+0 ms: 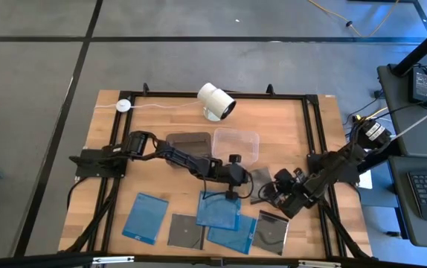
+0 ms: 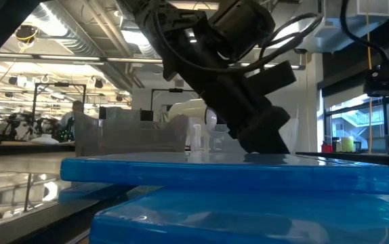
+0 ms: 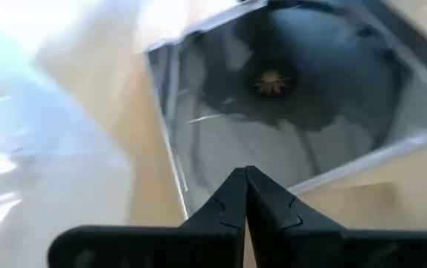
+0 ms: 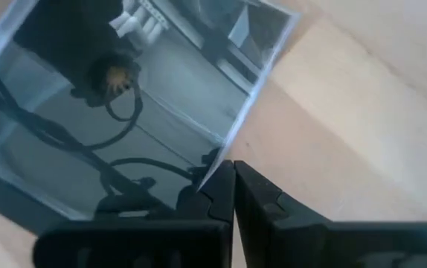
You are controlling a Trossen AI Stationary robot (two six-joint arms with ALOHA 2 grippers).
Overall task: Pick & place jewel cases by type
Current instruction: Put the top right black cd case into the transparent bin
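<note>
Several jewel cases lie flat along the table's near side: blue ones (image 1: pixel 145 217), (image 1: pixel 219 211), (image 1: pixel 232 234) and dark ones (image 1: pixel 186 231), (image 1: pixel 271 232). Two of the blue ones overlap, the upper (image 2: pixel 228 173) lying on the lower (image 2: pixel 249 217). Another dark case (image 1: pixel 262 179) lies at mid-table between both grippers. My left gripper (image 1: pixel 236 176) reaches in from the left and is shut (image 3: pixel 245 179) at the edge of a dark case. My right gripper (image 1: pixel 279 190) comes from the right and is shut (image 4: pixel 233 175) at a corner of a dark case (image 4: pixel 124 89). My left gripper's shut fingertips (image 3: pixel 232 195) stand over the near edge (image 3: pixel 198 205) of the dark case, which lies flat on the table; I cannot tell whether they touch it. My right gripper's shut fingertips (image 4: pixel 221 182) meet the dark case's corner (image 4: pixel 207 160), slanting down; the case lies flat.
A dark tub (image 1: pixel 187 141) and a clear tub (image 1: pixel 236 143) stand behind the left arm. A white cylindrical camera (image 1: pixel 216 100) sits near the far edge, with a white puck (image 1: pixel 124 106) at the far left. A black frame (image 1: pixel 310 134) borders the wooden table.
</note>
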